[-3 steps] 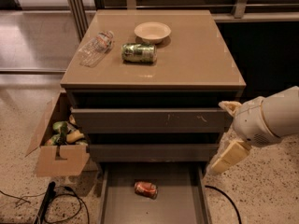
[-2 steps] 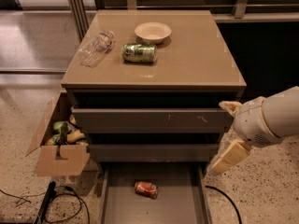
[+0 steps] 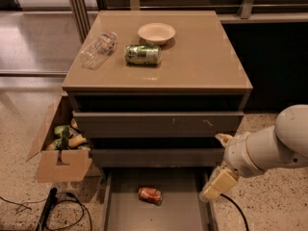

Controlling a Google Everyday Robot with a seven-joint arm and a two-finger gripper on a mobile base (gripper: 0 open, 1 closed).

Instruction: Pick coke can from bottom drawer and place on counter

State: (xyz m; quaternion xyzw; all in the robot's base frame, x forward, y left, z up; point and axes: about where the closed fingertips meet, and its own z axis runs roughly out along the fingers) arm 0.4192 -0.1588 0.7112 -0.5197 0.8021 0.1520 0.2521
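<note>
The coke can (image 3: 150, 195), red-orange and lying on its side, rests on the floor of the open bottom drawer (image 3: 125, 211) near its back. My gripper (image 3: 212, 166) hangs on the white arm at the drawer's right side, above and to the right of the can, not touching it. Its two cream fingers (image 3: 219, 184) are spread apart and empty. The tan counter (image 3: 202, 57) is the cabinet top above.
On the counter stand a green can (image 3: 143, 54) on its side, a white bowl (image 3: 156, 32) and a clear plastic bottle (image 3: 98, 49). The two upper drawers (image 3: 159, 124) are slightly pulled out. A cardboard box (image 3: 60, 150) with items and cables (image 3: 57, 208) lie left of the cabinet.
My gripper has moved down and a little left, closer to the open bottom drawer. The can and the things on the counter have not moved.
</note>
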